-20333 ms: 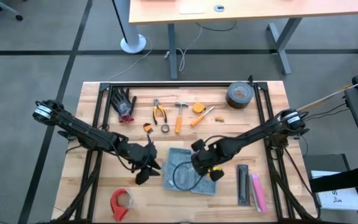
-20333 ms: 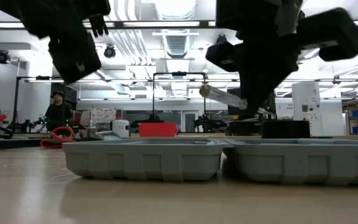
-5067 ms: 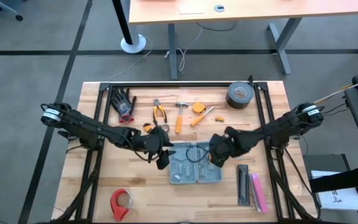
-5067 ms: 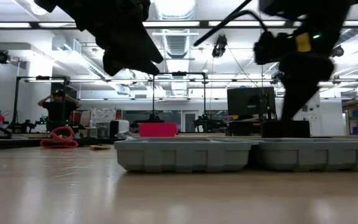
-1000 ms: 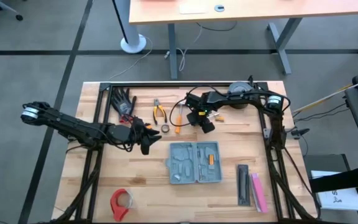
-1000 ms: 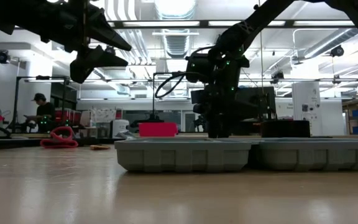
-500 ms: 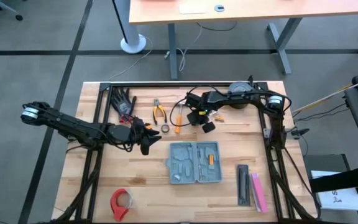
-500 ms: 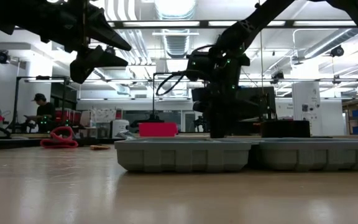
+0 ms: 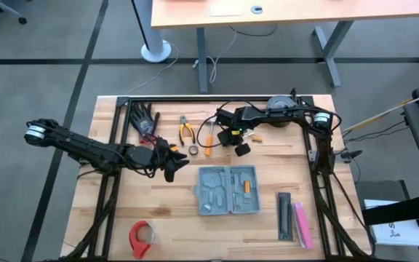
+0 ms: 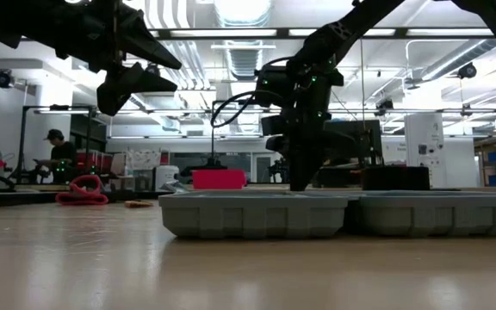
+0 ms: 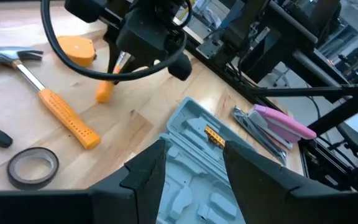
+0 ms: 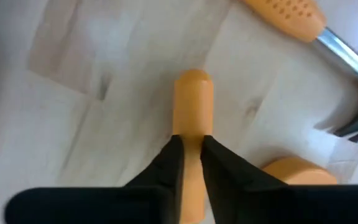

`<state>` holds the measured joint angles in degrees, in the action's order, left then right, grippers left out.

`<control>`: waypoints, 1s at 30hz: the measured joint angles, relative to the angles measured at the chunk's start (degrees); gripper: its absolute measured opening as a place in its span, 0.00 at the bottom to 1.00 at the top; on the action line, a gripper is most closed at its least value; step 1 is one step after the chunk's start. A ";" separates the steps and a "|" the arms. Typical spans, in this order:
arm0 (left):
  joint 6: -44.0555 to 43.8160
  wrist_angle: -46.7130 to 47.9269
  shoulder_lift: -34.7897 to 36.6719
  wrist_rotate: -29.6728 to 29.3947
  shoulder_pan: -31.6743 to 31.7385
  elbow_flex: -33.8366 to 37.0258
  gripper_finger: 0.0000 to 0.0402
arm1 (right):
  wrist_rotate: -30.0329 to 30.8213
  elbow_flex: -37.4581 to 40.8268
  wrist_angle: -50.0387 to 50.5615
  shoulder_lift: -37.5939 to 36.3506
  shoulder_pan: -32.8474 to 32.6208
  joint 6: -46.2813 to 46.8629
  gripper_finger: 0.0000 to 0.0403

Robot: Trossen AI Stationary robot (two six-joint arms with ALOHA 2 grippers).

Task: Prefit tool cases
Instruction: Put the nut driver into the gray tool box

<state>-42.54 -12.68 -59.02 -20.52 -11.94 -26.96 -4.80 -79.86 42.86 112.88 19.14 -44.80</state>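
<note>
From the level view, the open tool case showed only its grey outer walls, so its slots were hidden there, and the hammer head was cut off at the edge of the right wrist view. In the overhead view the small pieces seated in the case tray were too small to name, apart from one orange-tipped bit.

One tool case lay open and flat on the table, both halves side by side. The right end effector stood beyond the case, toward the far edge of the table, well apart from it, beside the hammer. Its two fingers were slightly parted just over the orange handle of a screwdriver, which rested on the wood. The left end effector hung above the table just off the case's left far corner, near but not touching it; its fingers stood apart, released, holding nothing.

Around the case, counted: one hammer, one pair of pliers, one small tape ring, one orange tape measure, one dark tape roll, one red tape dispenser, one pair of gloves, and two narrow bars, one black, one pink, just right of the case.
</note>
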 joint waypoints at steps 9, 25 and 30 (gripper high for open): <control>0.00 -0.01 0.00 0.55 0.00 0.00 0.42 | -0.19 -1.53 2.13 -0.15 0.02 1.21 0.35; 0.00 0.05 0.02 0.57 0.00 0.00 0.42 | -1.08 -0.83 2.71 4.72 0.02 -1.45 0.34; 0.00 0.25 0.04 0.57 0.00 -0.01 0.42 | -0.64 -0.75 2.73 4.57 0.02 -1.81 0.25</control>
<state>-42.54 -12.43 -58.98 -19.94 -11.94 -26.97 -5.44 -80.61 45.59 117.45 19.16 -46.61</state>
